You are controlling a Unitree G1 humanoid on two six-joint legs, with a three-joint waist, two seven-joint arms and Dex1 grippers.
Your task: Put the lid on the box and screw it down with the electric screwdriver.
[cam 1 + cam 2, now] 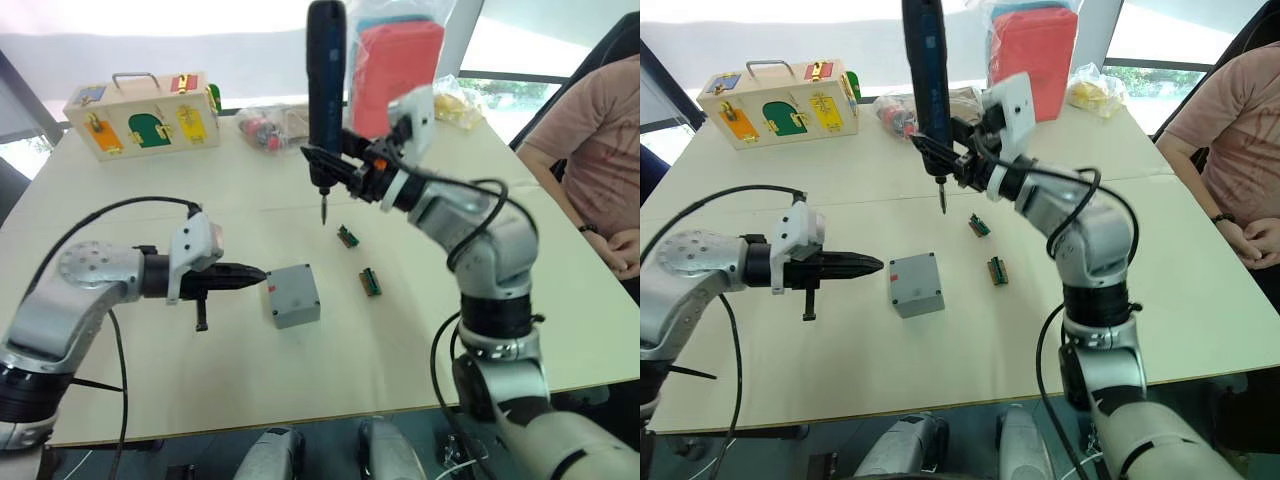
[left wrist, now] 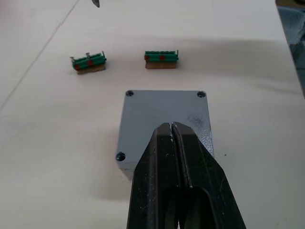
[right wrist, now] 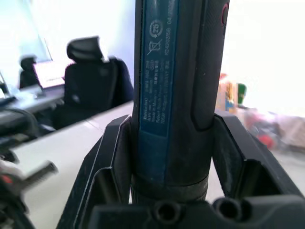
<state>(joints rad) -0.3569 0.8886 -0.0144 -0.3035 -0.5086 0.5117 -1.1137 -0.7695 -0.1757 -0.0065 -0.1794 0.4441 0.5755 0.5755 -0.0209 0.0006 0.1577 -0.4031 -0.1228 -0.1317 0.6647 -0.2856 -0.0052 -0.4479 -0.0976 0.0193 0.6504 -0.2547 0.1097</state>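
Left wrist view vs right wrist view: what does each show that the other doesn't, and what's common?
Left wrist view: the shut left gripper over the lid, already on the box, with screws visible in three corners, plus two green connectors on the table.

Right wrist view: the right gripper clamped on the screwdriver, office chairs behind.

Shared: the screwdriver, just its bit tip in the left wrist view.

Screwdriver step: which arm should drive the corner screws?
Right. Its gripper already clamps the electric screwdriver upright, bit down, above the table beyond the box. The left gripper is shut and empty beside the box, whose lid is on.
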